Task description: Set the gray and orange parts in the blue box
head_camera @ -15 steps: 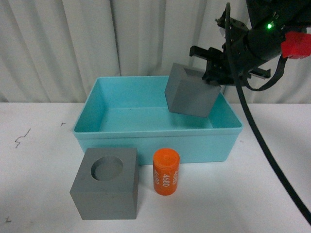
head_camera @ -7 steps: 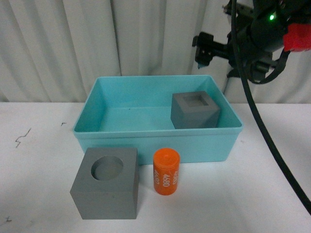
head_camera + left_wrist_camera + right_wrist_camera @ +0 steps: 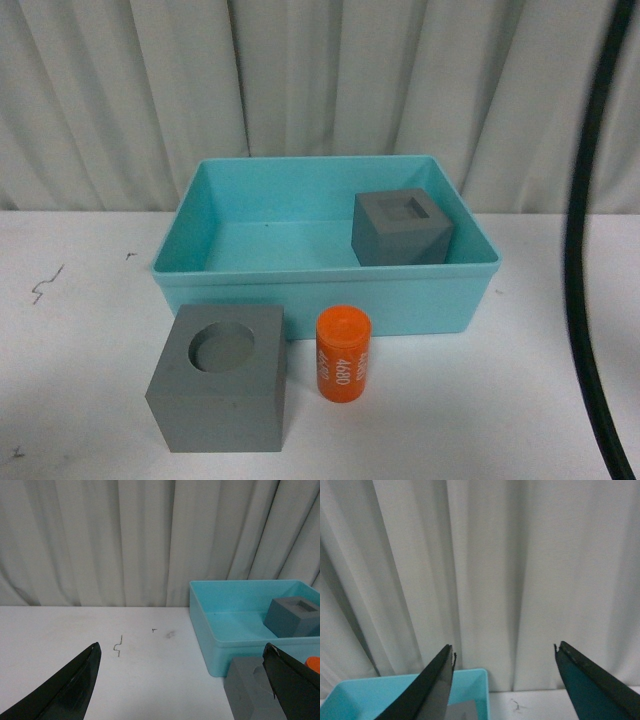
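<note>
Left pincer (image 3: 182,692) and right pincer (image 3: 505,687) gape, empty. Ahead of the left: matte gray cube (image 3: 291,617) inside shallow turquoise plastic box (image 3: 220,632).

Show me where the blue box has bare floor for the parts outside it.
Bare floor in the blue box: its left and middle, between the left wall and the square-recess cube at its right side. Crowded: the table strip before the front wall, where the round-recess cube and orange cylinder stand side by side.

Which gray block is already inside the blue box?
The gray block with the square hole; it sits inside the blue box, at its right side. The gray block with the round hole stands on the table in front of the box.
</note>
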